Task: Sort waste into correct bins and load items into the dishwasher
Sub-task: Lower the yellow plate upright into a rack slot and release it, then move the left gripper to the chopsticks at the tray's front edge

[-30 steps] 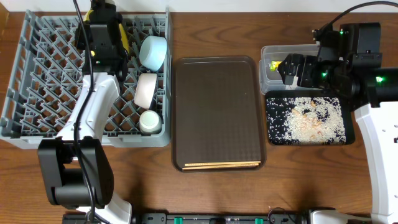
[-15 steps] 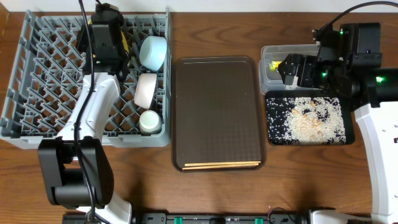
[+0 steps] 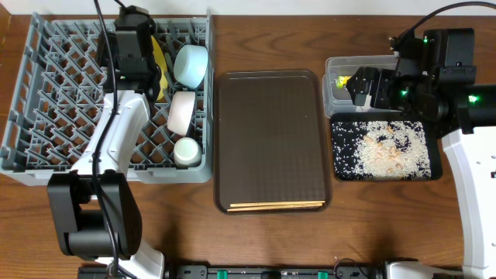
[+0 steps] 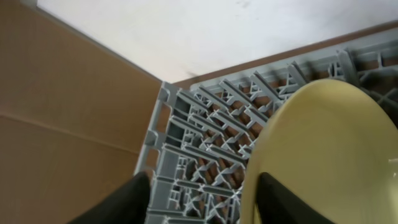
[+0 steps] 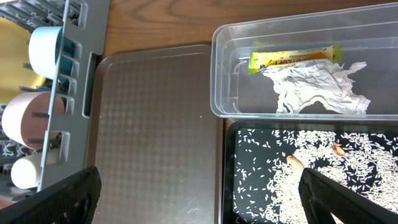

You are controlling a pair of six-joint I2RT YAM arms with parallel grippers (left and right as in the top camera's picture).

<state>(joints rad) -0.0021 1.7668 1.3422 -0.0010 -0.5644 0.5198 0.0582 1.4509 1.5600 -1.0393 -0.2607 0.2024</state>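
Observation:
My left gripper [image 4: 204, 182] hangs over the grey dishwasher rack [image 3: 46, 116] with its jaws apart. The yellow plate [image 4: 323, 149] stands on edge among the pegs, its rim close to the right finger [image 4: 283, 202]. In the rack's right column sit the light blue bowl [image 3: 191, 63], the white bowl [image 3: 180, 113] and the pale green cup [image 3: 186, 151]. The chopsticks [image 3: 277, 205] lie on the brown tray's near edge. My right gripper [image 5: 205, 202] is wide open and empty above the bins. The clear tub [image 5: 222, 74] holds the wrapper [image 5: 292, 59] and crumpled paper [image 5: 317, 90]. Rice [image 5: 311, 180] covers the black tray [image 3: 341, 167].
The brown serving tray [image 3: 271, 132] lies between the rack and the bins. Bare wooden table [image 3: 263, 240] runs along the front. A cardboard wall [image 4: 56, 124] stands left of the rack in the left wrist view.
My left gripper has gone from shut to open, letting go of the yellow plate, which now shows more beside it in the rack. The right arm has not moved.

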